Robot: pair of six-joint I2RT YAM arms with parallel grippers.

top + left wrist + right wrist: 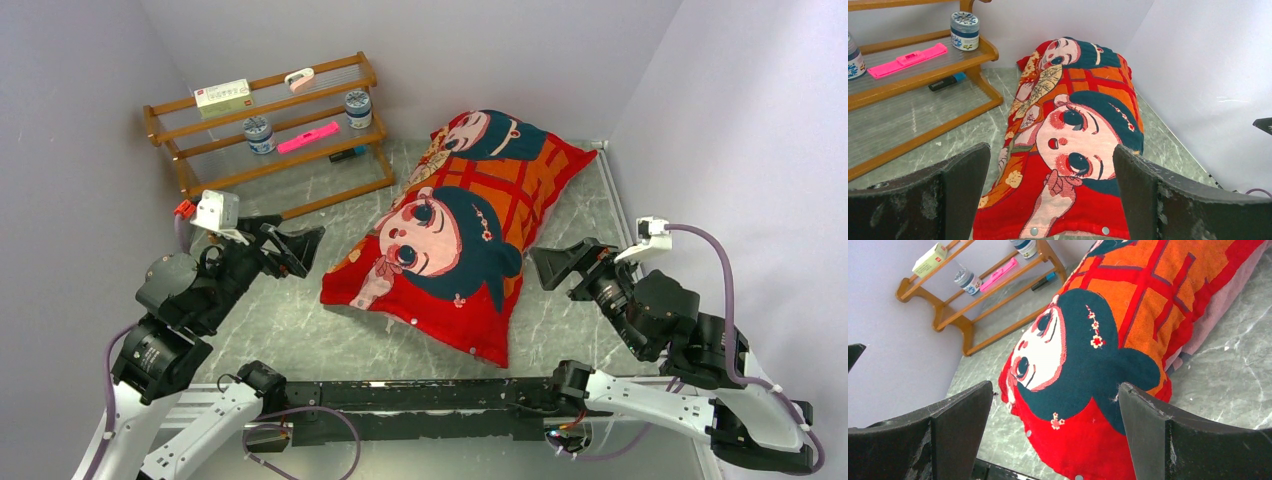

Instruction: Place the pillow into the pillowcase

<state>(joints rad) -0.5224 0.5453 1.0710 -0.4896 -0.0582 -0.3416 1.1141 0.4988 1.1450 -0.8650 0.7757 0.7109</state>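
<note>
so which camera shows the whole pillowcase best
Top external: the whole pillowcase lies in frame. Left wrist looks along it from the near end, with that edge cropped. Right wrist shows only its near part, far end cut off.

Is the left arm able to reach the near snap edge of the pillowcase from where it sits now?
Probably yes. The left gripper is open and faces the pillowcase across bare table; nothing lies between it and the snap edge.
</note>
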